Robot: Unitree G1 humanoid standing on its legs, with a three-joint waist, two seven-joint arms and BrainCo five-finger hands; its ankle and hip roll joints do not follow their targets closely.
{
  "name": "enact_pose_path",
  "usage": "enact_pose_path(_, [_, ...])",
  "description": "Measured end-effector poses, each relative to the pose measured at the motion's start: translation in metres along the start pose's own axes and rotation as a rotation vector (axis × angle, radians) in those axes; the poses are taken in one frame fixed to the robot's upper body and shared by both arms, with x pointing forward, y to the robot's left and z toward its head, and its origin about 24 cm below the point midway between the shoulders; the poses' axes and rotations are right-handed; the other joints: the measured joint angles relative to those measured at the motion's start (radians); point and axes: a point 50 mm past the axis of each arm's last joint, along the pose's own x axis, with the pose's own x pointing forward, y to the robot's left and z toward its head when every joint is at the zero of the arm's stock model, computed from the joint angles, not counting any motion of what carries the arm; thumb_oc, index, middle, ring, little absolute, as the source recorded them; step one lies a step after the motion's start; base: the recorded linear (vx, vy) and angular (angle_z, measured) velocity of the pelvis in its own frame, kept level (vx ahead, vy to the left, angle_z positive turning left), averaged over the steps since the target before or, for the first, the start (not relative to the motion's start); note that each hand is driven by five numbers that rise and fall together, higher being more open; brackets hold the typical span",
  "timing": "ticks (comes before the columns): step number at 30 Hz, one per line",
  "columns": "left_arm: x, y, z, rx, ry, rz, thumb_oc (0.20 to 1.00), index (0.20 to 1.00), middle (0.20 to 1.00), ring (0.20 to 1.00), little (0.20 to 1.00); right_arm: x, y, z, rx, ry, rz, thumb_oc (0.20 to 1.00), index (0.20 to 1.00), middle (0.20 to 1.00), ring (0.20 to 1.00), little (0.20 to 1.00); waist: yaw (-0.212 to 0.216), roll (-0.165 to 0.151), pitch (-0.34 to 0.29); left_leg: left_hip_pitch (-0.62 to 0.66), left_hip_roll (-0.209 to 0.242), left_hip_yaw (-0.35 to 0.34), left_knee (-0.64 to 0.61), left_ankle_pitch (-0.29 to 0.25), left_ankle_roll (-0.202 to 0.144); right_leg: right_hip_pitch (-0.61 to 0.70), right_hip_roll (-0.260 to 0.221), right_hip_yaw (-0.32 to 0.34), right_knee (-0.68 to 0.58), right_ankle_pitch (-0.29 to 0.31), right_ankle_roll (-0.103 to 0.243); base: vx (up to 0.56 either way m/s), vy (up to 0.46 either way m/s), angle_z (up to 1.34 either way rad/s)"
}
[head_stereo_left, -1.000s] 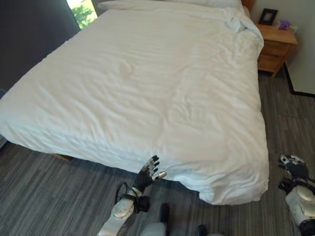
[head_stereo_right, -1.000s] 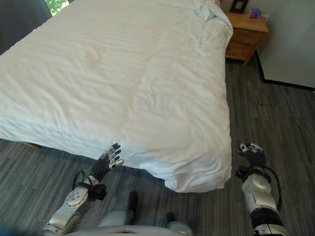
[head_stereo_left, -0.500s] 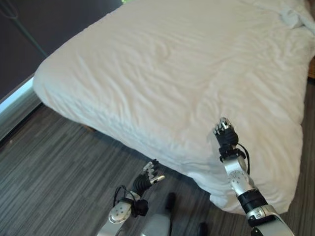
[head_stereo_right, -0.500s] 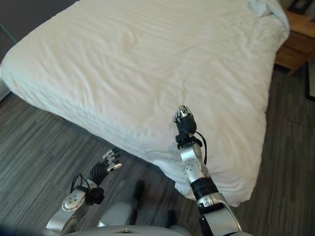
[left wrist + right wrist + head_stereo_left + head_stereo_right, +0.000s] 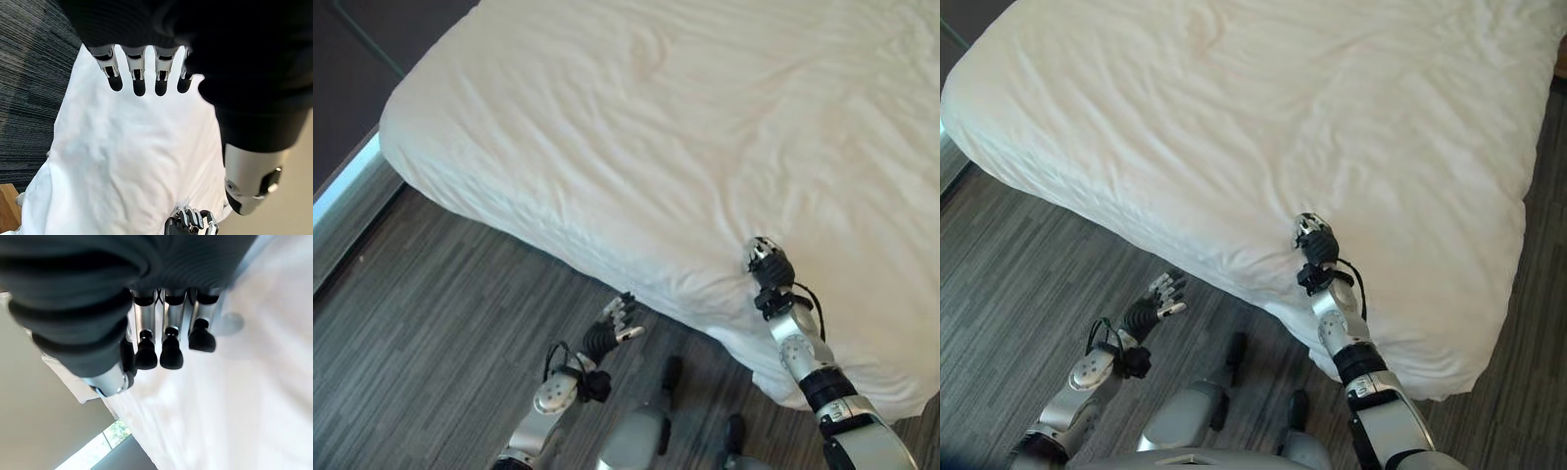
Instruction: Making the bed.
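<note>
Since the white duvet looks soft, light and slack, pinch its near hanging edge, right hand curled nearly shut on top, left hand relaxed below.

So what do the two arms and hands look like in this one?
Both arms are silver-grey tubes with dark bands at the joints. A black cable loops beside each wrist. The left hand and right hand each have a dark ribbed cover over the back and wrist. Their silver fingers end in rounded dark tips, seen close up in both wrist views. No markings are legible.
</note>
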Motion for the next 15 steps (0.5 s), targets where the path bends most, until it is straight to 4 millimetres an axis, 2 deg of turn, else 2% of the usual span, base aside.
enact_pose_path(3, [0.004, -0.003, 0.003, 0.009, -0.009, -0.017, 1.000, 1.000, 1.000, 1.000, 1.000, -0.006, -0.021, 0.010, 0.021, -0.045, -0.070, 0.200, 0.200, 0.200, 0.200, 0.200, -0.025, -0.001, 0.006, 0.009, -0.001, 0.032, 0.000, -0.011, -0.012, -0.006, -0.010, 0.029, 0.001, 0.007, 0.008, 0.02, 0.026, -0.27])
enact_pose_path(6, [0.003, -0.003, 0.001, 0.008, 0.000, -0.014, 1.000, 1.000, 1.000, 1.000, 1.000, -0.022, -0.054, 0.017, 0.067, -0.099, -0.201, 0.200, 0.200, 0.200, 0.200, 0.200, -0.062, -0.011, 0.012, 0.037, -0.003, 0.056, 0.000, -0.015, 0.004, 0.011, -0.019, 0.056, 0.001, 0.012, 0.015, 0.01, -0.023, -0.27])
enact_pose_path(7, [0.003, -0.003, 0.000, 0.005, 0.003, -0.004, 1.000, 1.000, 1.000, 1.000, 1.000, -0.030, -0.069, 0.016, 0.074, -0.101, -0.265, 0.200, 0.200, 0.200, 0.200, 0.200, -0.084, -0.018, 0.013, 0.057, -0.002, 0.078, 0.000, -0.020, 0.011, 0.017, -0.022, 0.067, 0.003, 0.014, 0.017, -0.04, -0.035, -0.49])
enact_pose_path(9, [0.003, 0.001, -0.003, 0.009, 0.016, 0.016, 1.000, 1.000, 1.000, 1.000, 1.000, -0.036, -0.081, 0.011, 0.068, -0.081, -0.330, 0.200, 0.200, 0.200, 0.200, 0.200, -0.101, -0.024, 0.015, 0.079, 0.020, 0.135, -0.001, -0.028, 0.011, -0.002, -0.019, 0.054, 0.027, 0.032, 0.025, -0.10, -0.073, -1.02])
enact_pose_path(10, [0.002, 0.004, -0.003, 0.012, 0.022, 0.032, 1.000, 1.000, 1.000, 1.000, 1.000, -0.043, -0.095, 0.002, 0.056, -0.036, -0.413, 0.200, 0.200, 0.200, 0.200, 0.200, -0.101, -0.038, 0.021, 0.110, 0.043, 0.212, -0.001, -0.044, 0.027, -0.016, -0.022, -0.014, 0.037, 0.045, 0.015, -0.09, -0.072, -1.44])
enact_pose_path(11, [0.002, 0.003, -0.005, 0.002, 0.024, 0.041, 1.000, 1.000, 1.000, 1.000, 1.000, -0.050, -0.106, -0.004, 0.040, -0.004, -0.463, 0.200, 0.200, 0.200, 0.200, 0.200, -0.104, -0.035, 0.022, 0.118, 0.063, 0.245, -0.001, -0.045, 0.034, -0.013, -0.034, -0.114, 0.036, 0.034, 0.004, -0.15, -0.079, -1.60])
enact_pose_path(12, [0.003, 0.003, -0.004, -0.004, 0.018, 0.055, 1.000, 1.000, 1.000, 1.000, 1.000, -0.059, -0.115, -0.012, 0.030, 0.041, -0.519, 0.200, 0.200, 0.200, 0.200, 0.200, -0.095, -0.036, 0.021, 0.126, 0.075, 0.262, -0.001, -0.065, 0.026, -0.014, -0.046, -0.194, 0.031, 0.046, 0.007, -0.14, -0.050, -0.99])
enact_pose_path(13, [0.005, 0.005, -0.001, -0.007, 0.004, 0.066, 1.000, 1.000, 1.000, 1.000, 1.000, -0.083, -0.135, -0.025, -0.025, 0.113, -0.594, 0.416, 0.416, 0.416, 0.416, 0.416, -0.115, -0.047, 0.021, 0.141, 0.087, 0.319, -0.001, -0.059, 0.027, -0.008, -0.081, -0.283, 0.037, 0.043, 0.004, -0.16, -0.068, -1.43])
enact_pose_path(14, [0.003, 0.008, -0.002, -0.023, -0.002, 0.093, 1.000, 1.000, 1.000, 1.000, 1.000, -0.096, -0.144, -0.032, -0.083, 0.177, -0.632, 1.000, 1.000, 1.000, 1.000, 1.000, -0.087, -0.046, 0.022, 0.166, 0.112, 0.375, -0.001, -0.070, 0.013, -0.015, -0.091, -0.338, 0.052, 0.049, -0.002, -0.05, -0.044, -1.52])
enact_pose_path(15, [0.000, 0.011, -0.003, -0.027, 0.004, 0.114, 1.000, 1.000, 1.000, 1.000, 1.000, -0.110, -0.152, -0.038, -0.141, 0.227, -0.661, 1.000, 1.000, 1.000, 1.000, 1.000, -0.080, -0.052, 0.020, 0.203, 0.118, 0.417, -0.001, -0.079, 0.002, 0.001, -0.095, -0.346, 0.043, 0.088, -0.007, -0.01, -0.055, -1.53])
